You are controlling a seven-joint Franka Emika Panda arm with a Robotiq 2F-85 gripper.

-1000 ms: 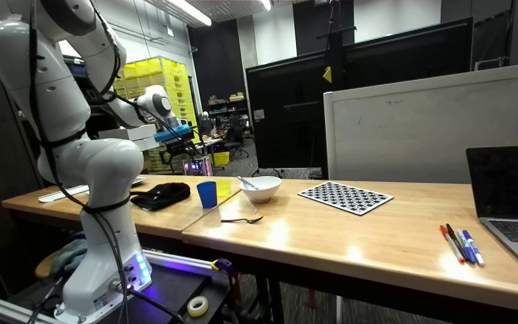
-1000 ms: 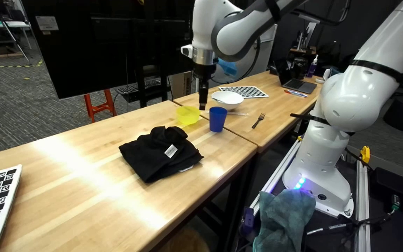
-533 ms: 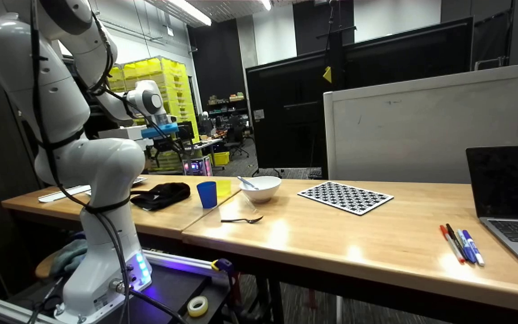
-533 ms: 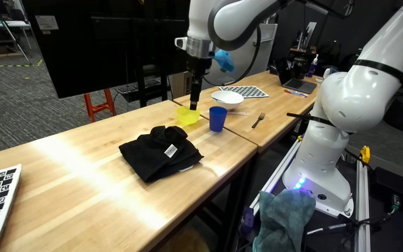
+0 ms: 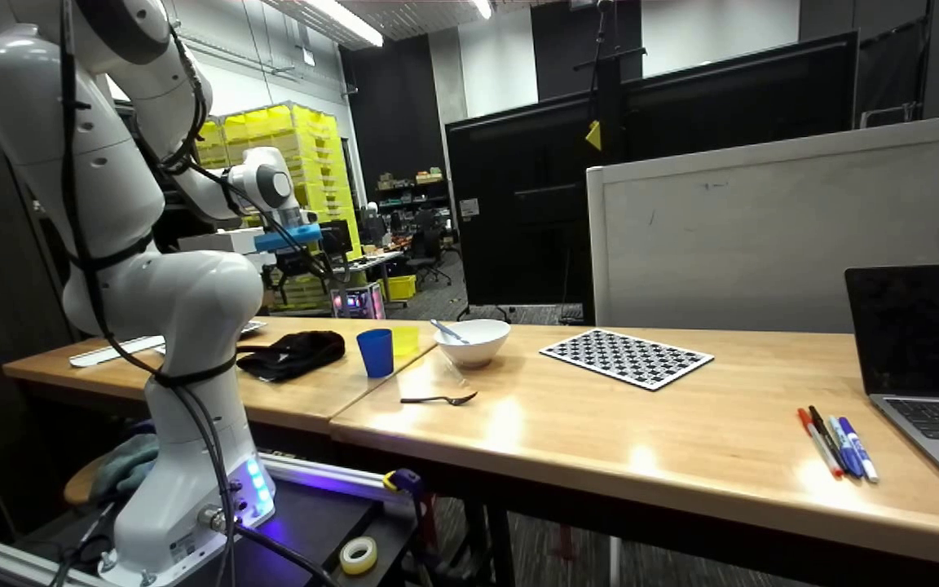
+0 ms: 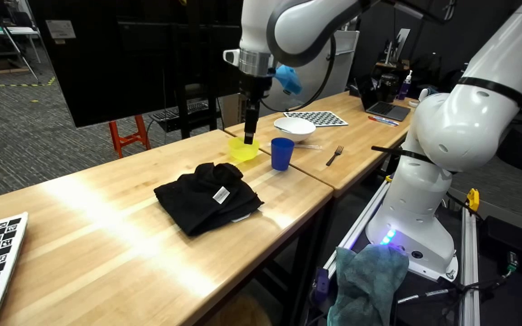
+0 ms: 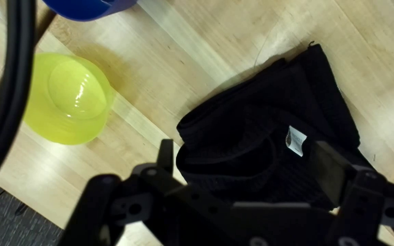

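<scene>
Gripper [image 7: 246, 155] just carried toward black cloth [image 7: 262, 119] | jaws spread wide, nothing held | cloth now apparently lined up beneath, untouched

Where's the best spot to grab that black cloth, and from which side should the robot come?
Probably by the bunched fold of the black cloth, on the side toward the yellow bowl, coming from above. That fold stands up in loose ridges, while the rest lies flatter on the table, giving less to pinch. The open gripper points down, so above seems easiest.
</scene>
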